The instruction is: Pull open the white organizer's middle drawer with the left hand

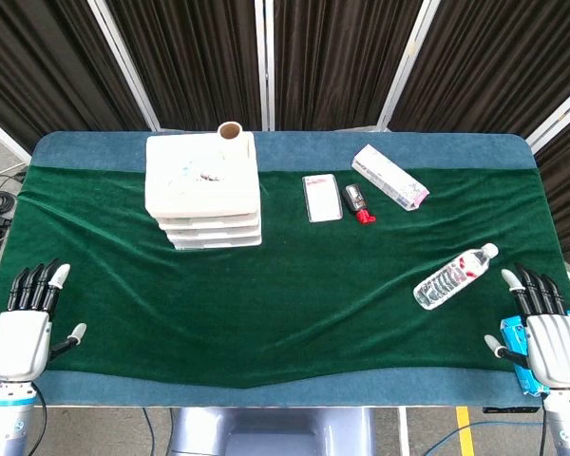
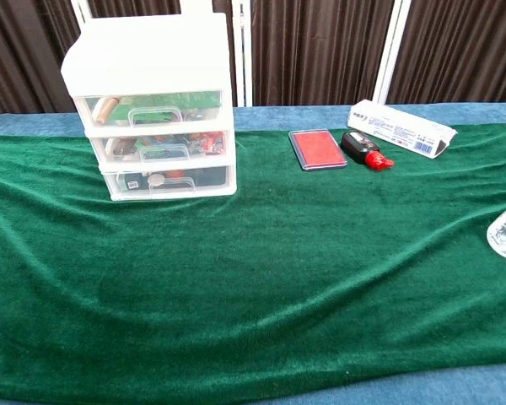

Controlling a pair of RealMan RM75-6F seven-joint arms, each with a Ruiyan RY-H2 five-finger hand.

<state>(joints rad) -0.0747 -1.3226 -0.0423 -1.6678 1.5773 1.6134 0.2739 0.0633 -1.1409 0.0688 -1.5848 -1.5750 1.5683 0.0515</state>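
The white organizer stands at the back left of the green cloth with three stacked drawers, all closed. Its middle drawer has a clear front with a small handle, and mixed items show through it. My left hand is at the table's front left corner, fingers apart and holding nothing, far from the organizer. My right hand is at the front right corner, also with fingers spread and empty. Neither hand shows in the chest view.
A cardboard roll stands on top of the organizer. To its right lie a red-faced flat case, a black and red bottle and a white box. A water bottle lies near my right hand.
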